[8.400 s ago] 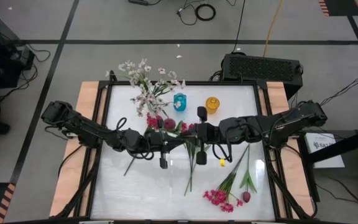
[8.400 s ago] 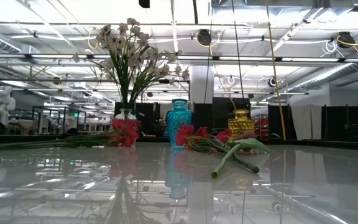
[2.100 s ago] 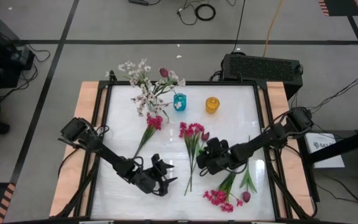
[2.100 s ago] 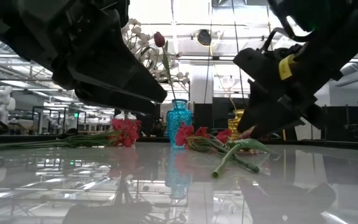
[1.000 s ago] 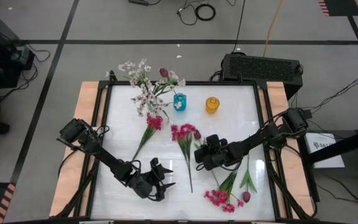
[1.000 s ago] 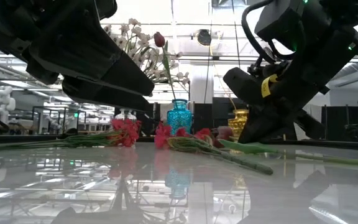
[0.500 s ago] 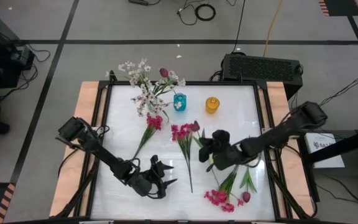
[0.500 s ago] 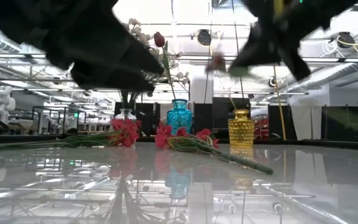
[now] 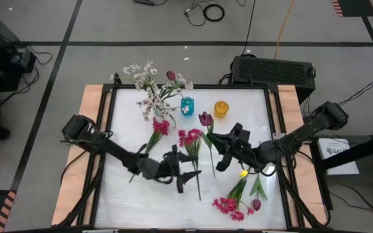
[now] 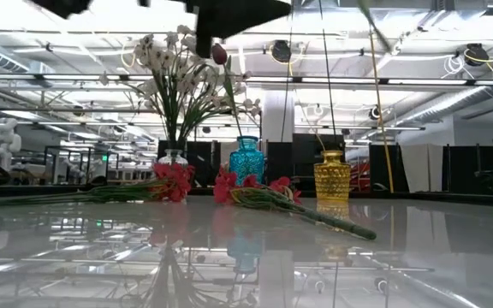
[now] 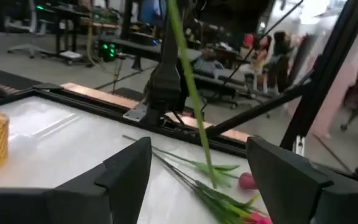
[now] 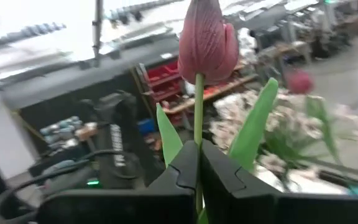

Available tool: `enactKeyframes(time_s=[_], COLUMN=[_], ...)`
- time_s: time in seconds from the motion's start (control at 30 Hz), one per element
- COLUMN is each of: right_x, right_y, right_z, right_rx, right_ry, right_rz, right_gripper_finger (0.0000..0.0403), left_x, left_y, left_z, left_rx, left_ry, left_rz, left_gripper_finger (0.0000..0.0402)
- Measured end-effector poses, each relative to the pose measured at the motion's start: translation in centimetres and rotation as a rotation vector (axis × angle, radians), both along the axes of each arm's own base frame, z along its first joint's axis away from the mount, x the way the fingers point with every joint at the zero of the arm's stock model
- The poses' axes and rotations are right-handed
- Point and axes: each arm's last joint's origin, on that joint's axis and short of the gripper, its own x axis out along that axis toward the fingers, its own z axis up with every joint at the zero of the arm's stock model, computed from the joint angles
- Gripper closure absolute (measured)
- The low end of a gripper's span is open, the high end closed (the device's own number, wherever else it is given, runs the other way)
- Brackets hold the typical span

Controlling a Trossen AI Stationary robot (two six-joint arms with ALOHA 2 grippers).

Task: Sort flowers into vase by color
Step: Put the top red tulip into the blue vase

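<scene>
Toward the table's right-centre, right gripper [image 9: 224, 150] clenched on maroon tulip [image 9: 205, 119] stem; bloom points to far edge, blue vase [image 9: 187, 106] just beyond; left gripper [image 9: 185, 175] spread, moving.

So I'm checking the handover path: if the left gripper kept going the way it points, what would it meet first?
The left gripper, open, looks toward the maroon tulip's green stem, held up by the right gripper. That stem would likely come first, though depth is unclear. Farther on lie flowers on the table.
</scene>
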Motion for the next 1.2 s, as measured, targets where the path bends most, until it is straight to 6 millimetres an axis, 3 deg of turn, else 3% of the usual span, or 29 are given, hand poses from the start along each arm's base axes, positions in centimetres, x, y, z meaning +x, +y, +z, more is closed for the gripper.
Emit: enactKeyframes(time_s=[0.2,0.47,0.97,1.2], right_x=[0.9,1.0,1.3,1.3], right_y=[0.6,0.4,-0.2,-0.2], right_z=[-0.6,-0.1,0.4,0.5], right_rx=[-0.035,-0.059,-0.138,-0.150], right_ry=[-0.032,-0.075,-0.134,-0.138], right_rz=[0.040,0.070,0.169,0.185], right_gripper_finger=[0.0403,0.0403,0.0400,0.0399], left_x=[1.1,1.1,1.1,2.2], left_y=[1.5,1.6,1.4,0.9], left_z=[0.3,0.1,0.9,-0.1], left_rx=[0.065,0.192,0.125,0.094], left_ry=[0.019,0.045,-0.045,-0.049], left_rz=[-0.045,-0.036,-0.117,-0.148], left_gripper_finger=[0.0133,0.0133,0.0133,0.0135])
